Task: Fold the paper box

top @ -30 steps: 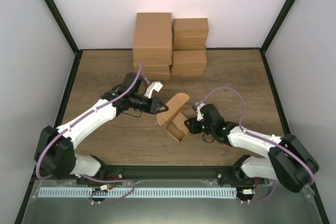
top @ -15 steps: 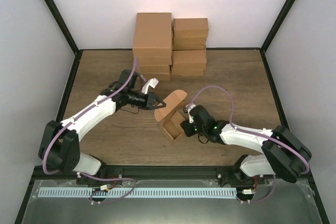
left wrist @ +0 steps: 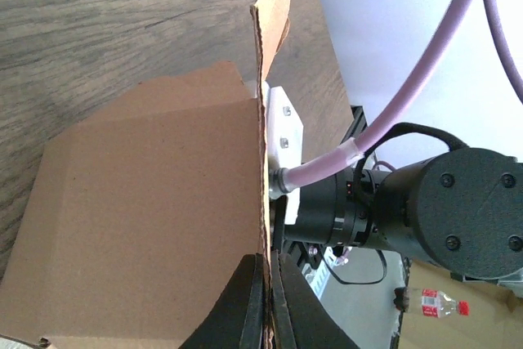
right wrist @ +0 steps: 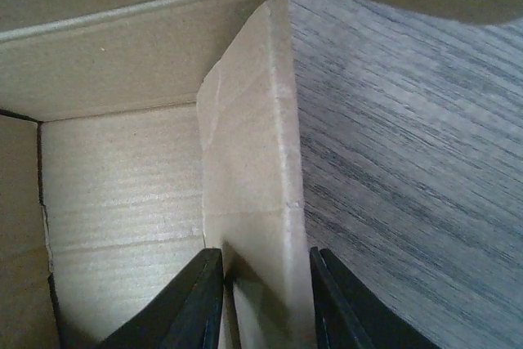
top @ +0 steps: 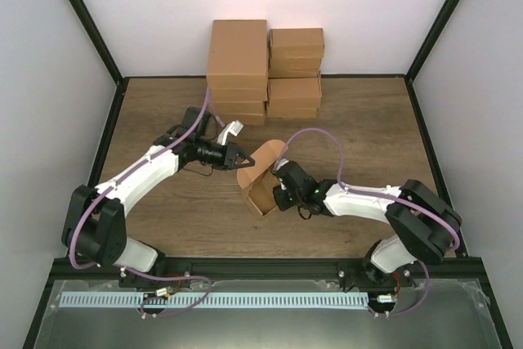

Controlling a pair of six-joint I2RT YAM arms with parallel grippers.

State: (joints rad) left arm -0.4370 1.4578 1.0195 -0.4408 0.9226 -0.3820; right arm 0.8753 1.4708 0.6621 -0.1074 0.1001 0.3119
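The paper box point(top: 260, 184) is a small tan open box standing on the wooden table, its lid flap point(top: 270, 154) raised. My left gripper point(top: 242, 161) is shut on the edge of that flap; in the left wrist view the black fingertips point(left wrist: 268, 300) pinch the thin cardboard edge, with the brown panel point(left wrist: 155, 210) to their left. My right gripper point(top: 274, 194) reaches into the box from the right. In the right wrist view its jaws point(right wrist: 265, 300) straddle the folded-over side wall point(right wrist: 249, 161), both fingers against it, one inside the box and one outside.
Two stacks of larger brown cartons point(top: 237, 67) point(top: 295, 71) stand at the table's back edge. Black frame posts run along the sides. The right arm's wrist and purple cable point(left wrist: 441, 210) sit close behind the flap in the left wrist view.
The right gripper has moved left onto the box's side wall and its jaws have narrowed. The left gripper and the box have shifted slightly left, the flap standing steeper.
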